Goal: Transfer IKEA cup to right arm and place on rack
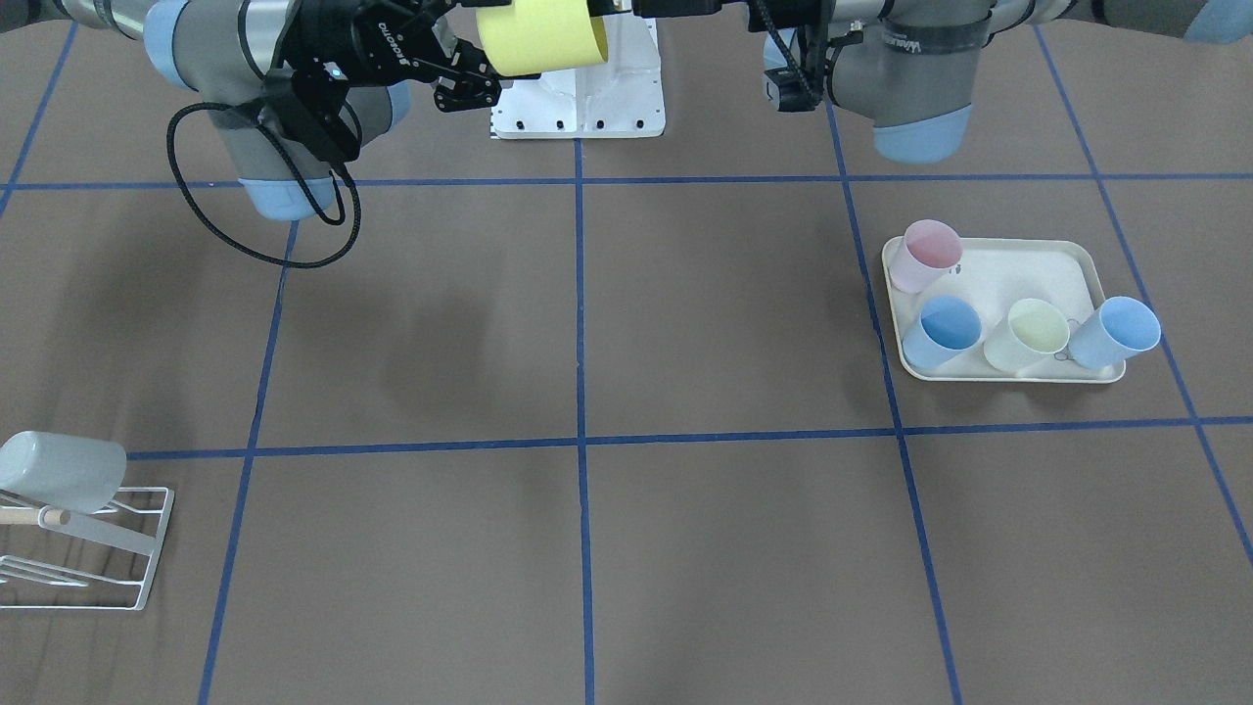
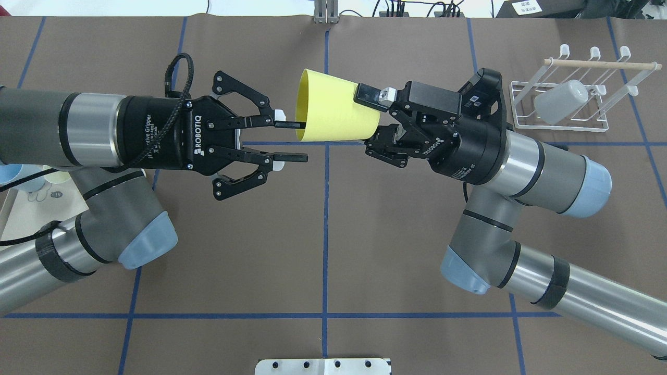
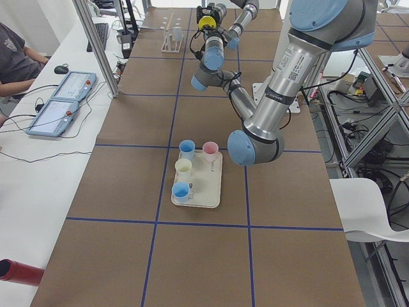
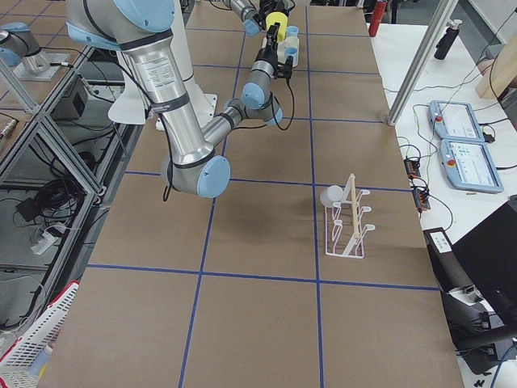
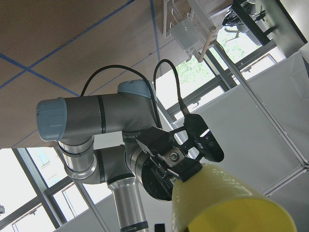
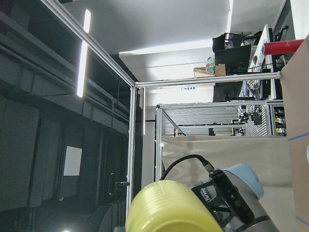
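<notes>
From across the counter (image 1: 685, 313), the yellow IKEA cup (image 1: 538, 34) hangs in the air at the top edge, lying on its side. The right end effector (image 1: 473, 78) is at its narrow end. The white wire rack (image 1: 127, 558) stands in the lower left corner with a pale grey cup (image 1: 59, 470) on it. A cream tray (image 1: 1028, 269) on the far side carries one pink, two blue and one pale yellow cup.

From overhead, the right end effector (image 2: 371, 119) is pinching the yellow IKEA cup (image 2: 333, 112) by its base, one pad on either side. The mouth faces the left end effector (image 2: 292, 140), whose fingers are spread. One fingertip (image 2: 286, 125) reaches the rim, and the other sits just beside the cup, apart from it. The white wire rack (image 2: 557, 122) is well apart, at the right.

From the left end, the cup (image 3: 205, 23) is a small yellow spot between the arms; a person sits at a side desk.

From the right end, it (image 4: 277, 19) shows far beyond the rack (image 4: 349, 230).

The left wrist camera shows the cup (image 5: 227, 203) close up, its base clamped.

The right wrist camera shows its yellow side (image 6: 169, 208).
</notes>
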`<state>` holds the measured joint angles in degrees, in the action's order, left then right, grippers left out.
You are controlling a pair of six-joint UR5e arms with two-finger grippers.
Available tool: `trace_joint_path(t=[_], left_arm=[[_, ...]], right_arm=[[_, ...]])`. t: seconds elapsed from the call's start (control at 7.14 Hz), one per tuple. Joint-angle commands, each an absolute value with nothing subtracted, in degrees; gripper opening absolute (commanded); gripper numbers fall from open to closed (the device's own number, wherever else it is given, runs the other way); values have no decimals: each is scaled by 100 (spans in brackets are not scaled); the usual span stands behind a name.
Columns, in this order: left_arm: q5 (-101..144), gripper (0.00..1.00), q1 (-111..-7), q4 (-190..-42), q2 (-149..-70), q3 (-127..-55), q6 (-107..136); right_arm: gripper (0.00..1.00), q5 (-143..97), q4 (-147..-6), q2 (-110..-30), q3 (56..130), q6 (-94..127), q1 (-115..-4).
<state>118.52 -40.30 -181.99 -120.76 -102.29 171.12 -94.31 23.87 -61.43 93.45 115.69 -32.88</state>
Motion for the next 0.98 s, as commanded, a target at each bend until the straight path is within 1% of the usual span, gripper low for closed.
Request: trace_joint_path(t=[0.0, 0.14, 0.28, 0.56, 0.84], left_arm=[[11874, 100, -4628, -18202, -11649, -10318, 16964], [12300, 100, -4832, -18080, -11463, -10257, 16197], [12905, 100, -5130, -17705, -11191, -10222, 15267], [13953, 100, -5781, -16433, -10708, -10213, 12861], [14159, 100, -6020, -15098, -10452, -10283, 11188]], right_arm=[[20, -9439, 2435, -6231, 9343, 11523, -3392], [20, -9492, 2382, -6301, 9308, 11261, -3558], [20, -9779, 2338, -6537, 9177, 10867, -3690], [21, -10063, 1735, -7143, 9114, 9761, -3788], [21, -10098, 988, -7731, 9228, 8961, -4216]])
